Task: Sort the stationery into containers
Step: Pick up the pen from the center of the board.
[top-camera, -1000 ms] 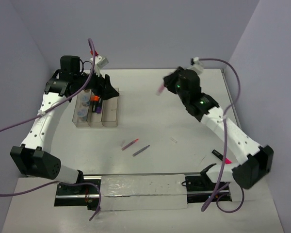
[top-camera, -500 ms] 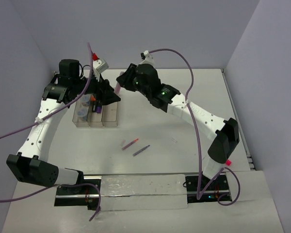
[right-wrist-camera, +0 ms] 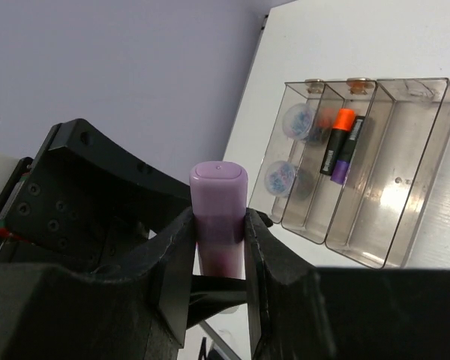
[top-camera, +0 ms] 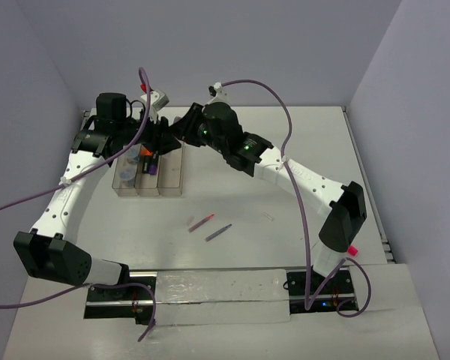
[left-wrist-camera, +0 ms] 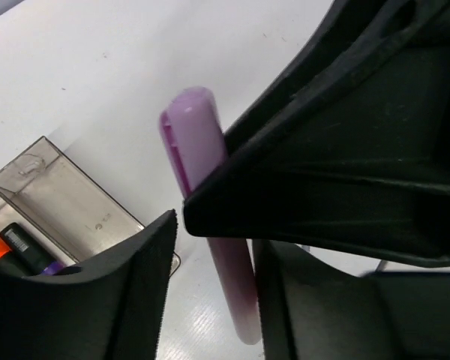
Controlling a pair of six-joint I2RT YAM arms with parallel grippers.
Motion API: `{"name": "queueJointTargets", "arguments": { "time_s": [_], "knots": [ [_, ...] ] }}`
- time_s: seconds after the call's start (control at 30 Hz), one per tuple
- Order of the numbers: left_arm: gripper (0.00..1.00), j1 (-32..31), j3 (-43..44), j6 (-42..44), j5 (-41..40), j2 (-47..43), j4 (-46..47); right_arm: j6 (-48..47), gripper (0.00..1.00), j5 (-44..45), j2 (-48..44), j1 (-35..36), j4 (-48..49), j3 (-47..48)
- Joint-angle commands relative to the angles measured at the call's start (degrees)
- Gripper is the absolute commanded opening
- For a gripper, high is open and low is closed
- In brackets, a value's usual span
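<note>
White desk [top-camera: 285,195], purple walls. Pale pink bar [right-wrist-camera: 219,202] up in the air over the far right corner of the tray [top-camera: 172,180], near the desk's far-left corner. Pinched upright in the right gripper [right-wrist-camera: 219,225], just swung over from the right side. Left gripper [left-wrist-camera: 214,247] closing in, fingers apart around the bar, not touching yet. Looks like a hand-over. Crowded up there. More room mid-desk by two pens [top-camera: 201,223].

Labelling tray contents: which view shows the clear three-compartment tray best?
Right wrist: all three compartments of the tray show from above, with round pieces in one, and an orange-black highlighter and a purple highlighter in the middle. Top external shows the tray smaller, its far end under the left arm. Left wrist catches only a tray corner.
</note>
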Motion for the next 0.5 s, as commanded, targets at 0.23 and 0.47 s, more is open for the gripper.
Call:
{"name": "queueJointTargets", "arguments": {
  "time_s": [0.23,0.47],
  "knots": [
    [0.00,-0.1,2.3,-3.5,-6.1,0.5,-0.3,-2.8,0.26,-1.3,-0.5,-0.3,4.6,1.1],
    [0.00,5.5,0.4,-7.1,-15.6,7.2,-0.7,0.1,1.00,0.2,-5.7,-8.3,-0.4,-5.1]
  ]
}}
